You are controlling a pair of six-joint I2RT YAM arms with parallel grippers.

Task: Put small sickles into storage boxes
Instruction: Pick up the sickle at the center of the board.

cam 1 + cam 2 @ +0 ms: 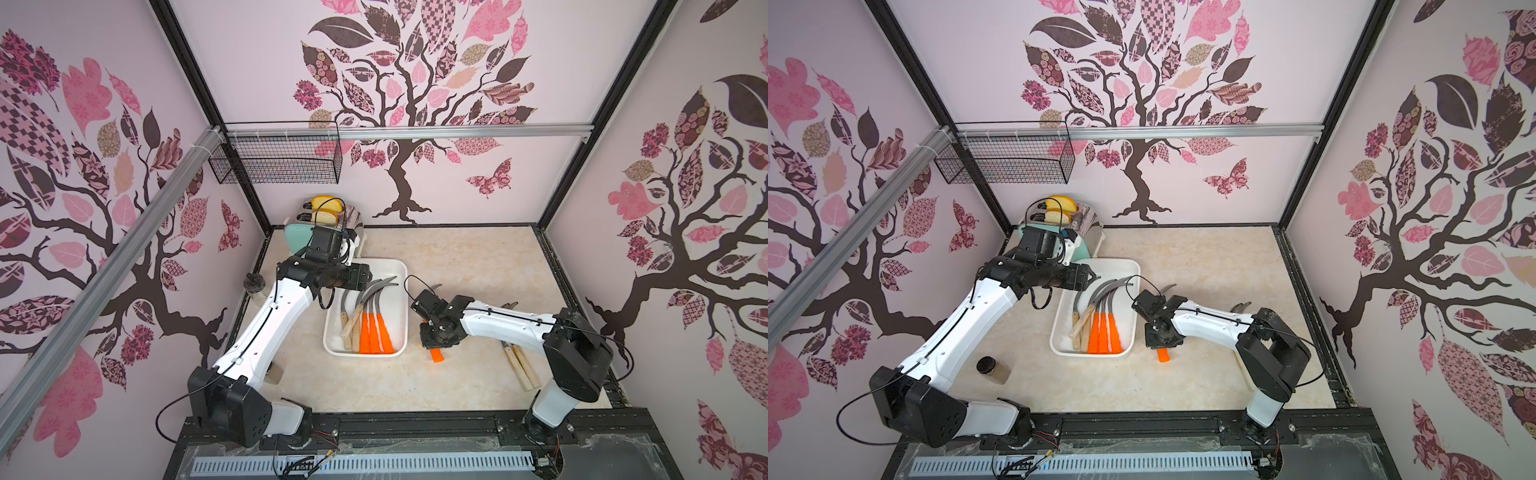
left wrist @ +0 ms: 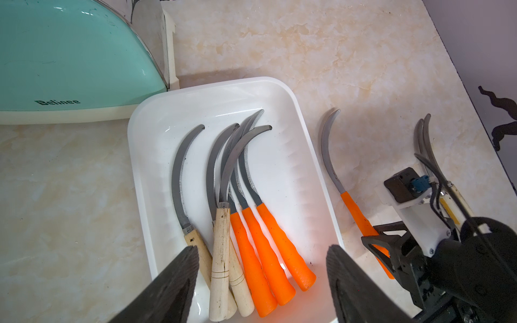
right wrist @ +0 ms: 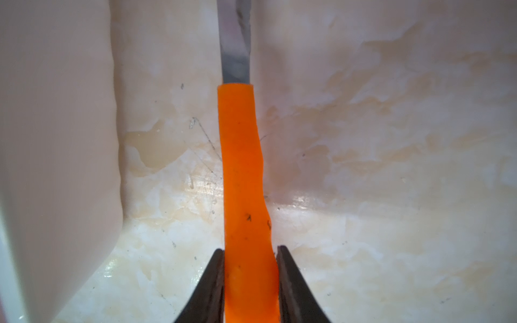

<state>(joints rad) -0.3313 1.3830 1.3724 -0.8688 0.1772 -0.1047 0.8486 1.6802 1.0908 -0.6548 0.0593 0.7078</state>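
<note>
Marble desk (image 1: 457, 257): right claw (image 3: 250, 249) clamps orange sickle (image 3: 240, 153) beside tray (image 2: 291, 173); lift clear of rim, lay flat; left claw (image 2: 263, 249) wide.

the right end effector (image 3: 251, 250), clamped on an orange-handled sickle (image 3: 243, 167), has the tray (image 3: 56, 139) wall just beside it on one side and bare worktop (image 3: 391, 167) on the other. inside the tray the strip nearest it lies bare, while six sickles (image 2: 246, 221) crowd the far side, toward the left end effector (image 2: 263, 249) with its jaws apart; the toaster (image 2: 70, 56) stands just behind that one.
</note>
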